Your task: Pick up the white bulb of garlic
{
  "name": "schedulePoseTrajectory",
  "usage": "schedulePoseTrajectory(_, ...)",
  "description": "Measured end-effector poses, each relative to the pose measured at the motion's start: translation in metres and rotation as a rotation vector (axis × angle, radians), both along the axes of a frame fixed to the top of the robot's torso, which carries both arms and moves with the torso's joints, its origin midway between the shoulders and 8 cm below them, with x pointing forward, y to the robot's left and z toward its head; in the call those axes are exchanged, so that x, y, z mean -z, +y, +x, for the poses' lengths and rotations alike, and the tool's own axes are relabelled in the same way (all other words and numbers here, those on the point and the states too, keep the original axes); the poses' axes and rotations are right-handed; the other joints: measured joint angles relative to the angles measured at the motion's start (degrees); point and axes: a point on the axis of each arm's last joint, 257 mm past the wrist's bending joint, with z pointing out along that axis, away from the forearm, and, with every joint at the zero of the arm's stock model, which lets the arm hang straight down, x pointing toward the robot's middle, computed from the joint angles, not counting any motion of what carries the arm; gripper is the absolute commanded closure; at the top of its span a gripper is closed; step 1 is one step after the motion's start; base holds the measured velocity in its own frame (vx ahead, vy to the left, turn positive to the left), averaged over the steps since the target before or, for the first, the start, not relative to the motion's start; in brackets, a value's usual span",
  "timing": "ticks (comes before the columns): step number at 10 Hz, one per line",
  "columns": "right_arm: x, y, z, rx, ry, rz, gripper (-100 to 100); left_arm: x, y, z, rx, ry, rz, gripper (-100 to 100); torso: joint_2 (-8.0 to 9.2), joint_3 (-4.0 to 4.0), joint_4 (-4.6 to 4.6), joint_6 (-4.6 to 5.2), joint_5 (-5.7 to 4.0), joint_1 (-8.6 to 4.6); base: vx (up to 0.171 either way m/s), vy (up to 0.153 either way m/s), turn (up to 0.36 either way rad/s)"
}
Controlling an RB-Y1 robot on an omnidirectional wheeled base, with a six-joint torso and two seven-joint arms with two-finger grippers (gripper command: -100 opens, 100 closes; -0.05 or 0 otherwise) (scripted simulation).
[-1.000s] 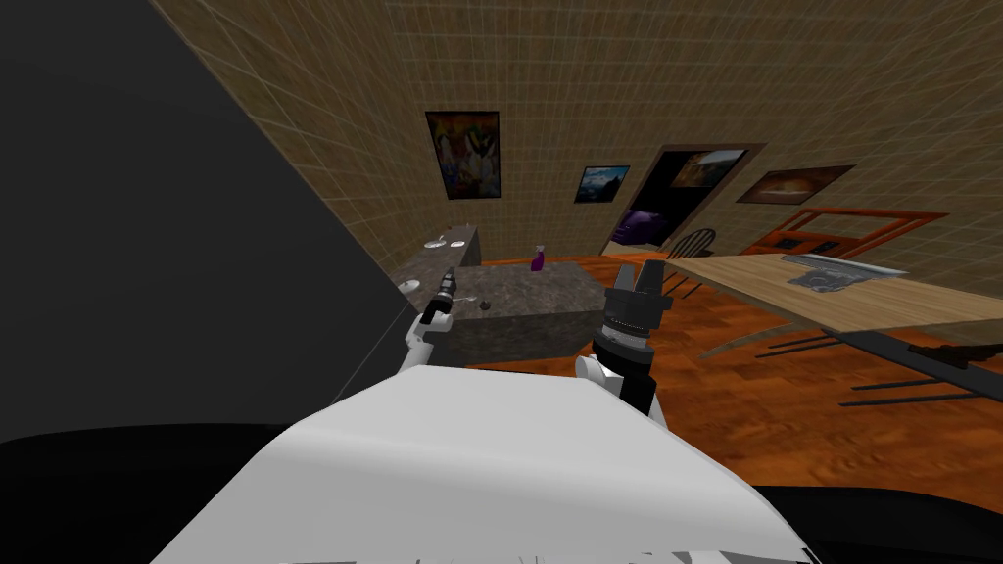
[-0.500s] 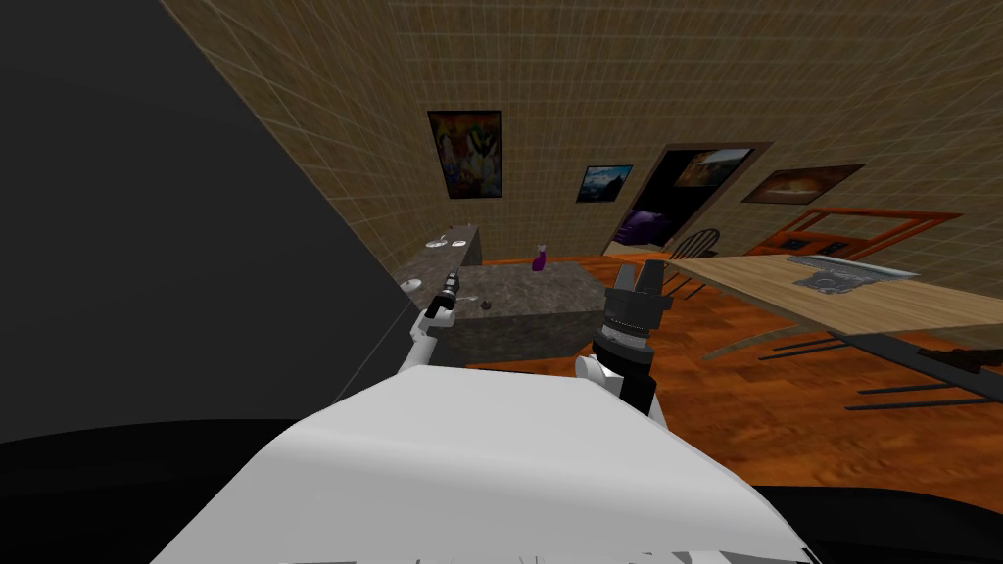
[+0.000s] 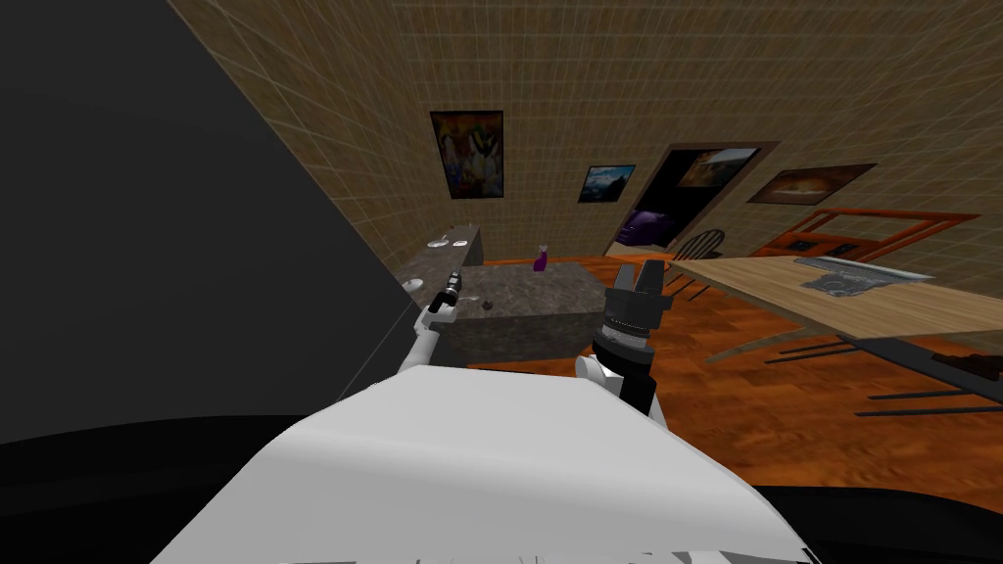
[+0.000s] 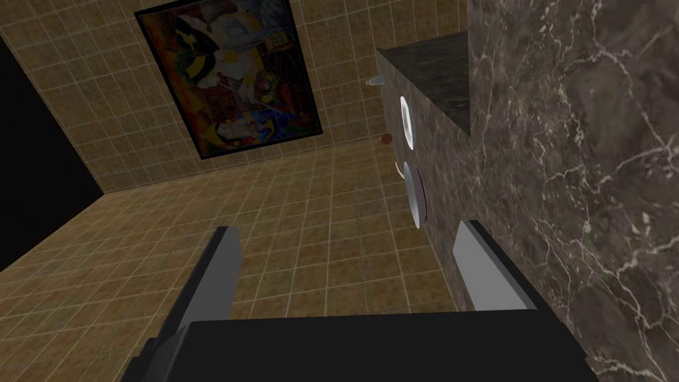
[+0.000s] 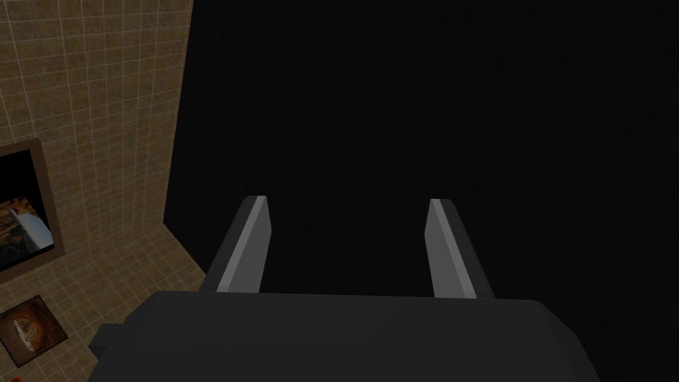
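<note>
task at an early stage: nothing grasped yet. left gripper (image 4: 348, 229) is released, fingers spread and empty, out at the near left corner of the dark marble counter (image 3: 534, 294). right gripper (image 5: 345, 199) is likewise spread and empty, raised ahead of the chest. we take a small white lump (image 3: 411, 285) on the counter's left edge, just beside the left gripper, for the garlic; a judgement, not confirmed. its long axis and heading are too small to tell. left to do: align, close, lift.
</note>
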Motion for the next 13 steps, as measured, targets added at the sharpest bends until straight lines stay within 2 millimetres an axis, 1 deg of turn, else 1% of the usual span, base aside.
schedulePoseTrajectory(7, 0.000, 0.000, 0.000, 0.000, 0.000, 0.000, 0, 0.001, 0.000, 0.000, 0.000, 0.005, -0.001, -100, 0.00, 0.00, 0.00, 0.00, 0.00, 0.02, -0.001, 0.000, 0.012)
schedulePoseTrajectory(13, 0.000, 0.000, 0.000, 0.000, 0.000, 0.000, 0, 0.010, 0.020, 0.004, -0.033, 0.102, -0.023, -100, -0.03, -0.01, 0.00, 0.00, -0.03, -0.11, 0.016, -0.031, 0.040)
